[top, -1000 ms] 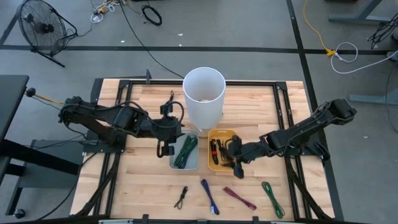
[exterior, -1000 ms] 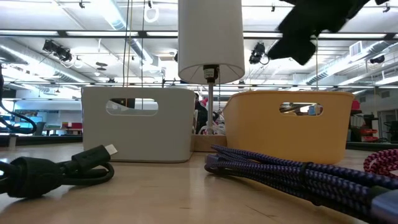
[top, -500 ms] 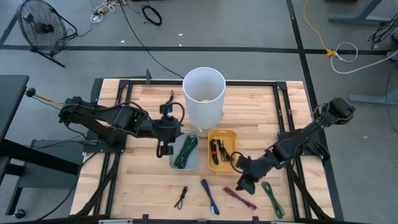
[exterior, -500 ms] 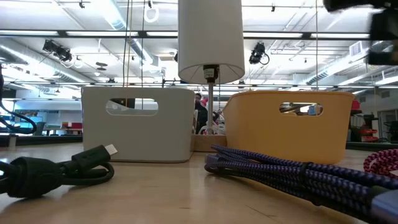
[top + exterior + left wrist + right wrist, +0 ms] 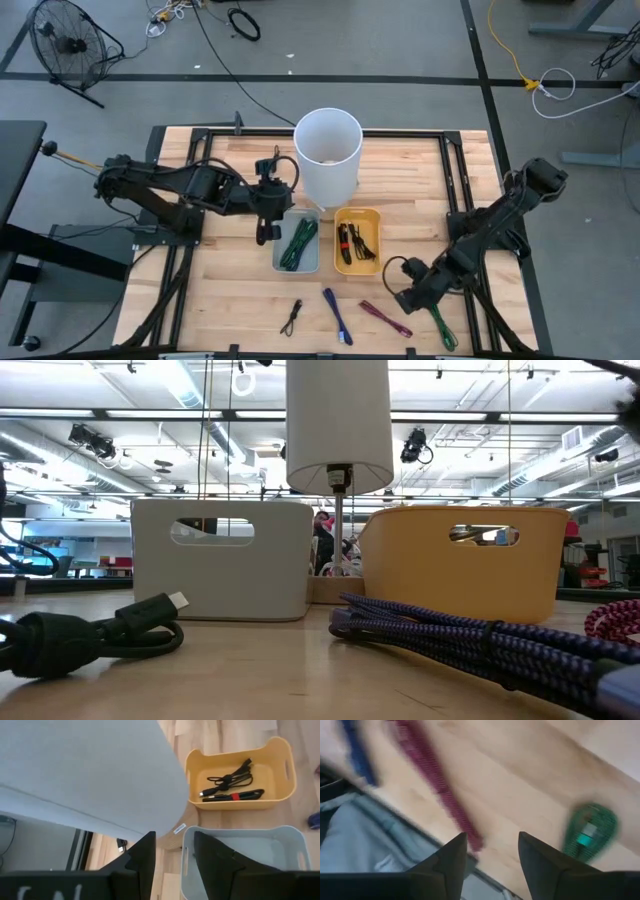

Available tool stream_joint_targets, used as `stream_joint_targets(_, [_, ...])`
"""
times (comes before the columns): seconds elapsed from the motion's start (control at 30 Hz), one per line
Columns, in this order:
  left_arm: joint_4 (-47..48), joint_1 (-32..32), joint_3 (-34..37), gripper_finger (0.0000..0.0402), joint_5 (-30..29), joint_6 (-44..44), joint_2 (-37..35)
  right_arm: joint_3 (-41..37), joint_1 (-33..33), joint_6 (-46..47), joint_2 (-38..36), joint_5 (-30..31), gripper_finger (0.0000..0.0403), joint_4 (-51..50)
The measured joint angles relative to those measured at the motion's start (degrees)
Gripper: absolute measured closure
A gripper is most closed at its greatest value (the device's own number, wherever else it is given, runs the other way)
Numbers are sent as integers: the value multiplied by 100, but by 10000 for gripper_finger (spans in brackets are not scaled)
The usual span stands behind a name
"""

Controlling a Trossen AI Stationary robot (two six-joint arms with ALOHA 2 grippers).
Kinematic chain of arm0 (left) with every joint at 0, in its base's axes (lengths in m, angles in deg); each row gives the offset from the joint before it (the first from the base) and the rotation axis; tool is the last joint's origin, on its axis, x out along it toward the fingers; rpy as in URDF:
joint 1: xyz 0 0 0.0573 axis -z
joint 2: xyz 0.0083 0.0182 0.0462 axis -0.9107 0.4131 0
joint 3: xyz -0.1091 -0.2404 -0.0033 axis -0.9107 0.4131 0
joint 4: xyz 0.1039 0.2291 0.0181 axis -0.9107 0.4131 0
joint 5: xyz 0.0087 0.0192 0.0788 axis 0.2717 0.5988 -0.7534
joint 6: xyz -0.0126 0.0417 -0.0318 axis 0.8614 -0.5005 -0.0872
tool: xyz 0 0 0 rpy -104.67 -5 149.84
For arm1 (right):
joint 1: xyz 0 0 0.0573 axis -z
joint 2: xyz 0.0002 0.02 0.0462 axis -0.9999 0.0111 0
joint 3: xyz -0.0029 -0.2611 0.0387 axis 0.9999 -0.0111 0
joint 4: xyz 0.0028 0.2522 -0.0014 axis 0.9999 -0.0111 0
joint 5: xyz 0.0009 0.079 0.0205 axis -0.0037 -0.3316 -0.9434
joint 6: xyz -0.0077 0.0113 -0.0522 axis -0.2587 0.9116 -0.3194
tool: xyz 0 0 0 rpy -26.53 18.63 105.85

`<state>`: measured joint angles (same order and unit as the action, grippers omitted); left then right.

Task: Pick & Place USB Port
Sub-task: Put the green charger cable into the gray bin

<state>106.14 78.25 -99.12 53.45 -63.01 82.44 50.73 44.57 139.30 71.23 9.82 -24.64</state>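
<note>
The left claw (image 5: 262, 238) is held beside the grey bin (image 5: 297, 246), fingers parted and empty, having moved only slightly over the last second. Green cables lie in that bin; black cables (image 5: 356, 241) lie in the yellow bin (image 5: 357, 241). The right claw (image 5: 402, 300) has been swung away from the yellow bin to the front of the bench (image 5: 220, 290), above the maroon cable (image 5: 385, 318) and near the green cable (image 5: 437, 318). Its fingers are parted, nothing held. A fresh pick is judged to be beginning.

Black cable (image 5: 292, 318), blue cable (image 5: 337, 316), maroon cable (image 5: 385, 319), green cable (image 5: 438, 321), lying separately along table's near edge
</note>
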Motion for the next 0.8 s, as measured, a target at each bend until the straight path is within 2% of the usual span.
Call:
stream_joint_targets(0.13, [-2,-110,0,264,0,0,0,0,-413,904,207,31,227,-100])
stream_joint_targets(0.33, [-24,-191,0,264,22,0,0,0,-888,1765,699,-101,227,216])
stream_joint_targets(0.47, [-23,-197,0,264,24,-2,0,0,-991,1817,928,-373,227,413])
stream_joint_targets(0.7, [-27,-195,0,264,24,-2,0,0,-996,1557,960,-379,227,426])
stream_joint_targets(0.8, [-28,-195,0,264,26,-2,0,2,-994,1422,958,-584,227,262])
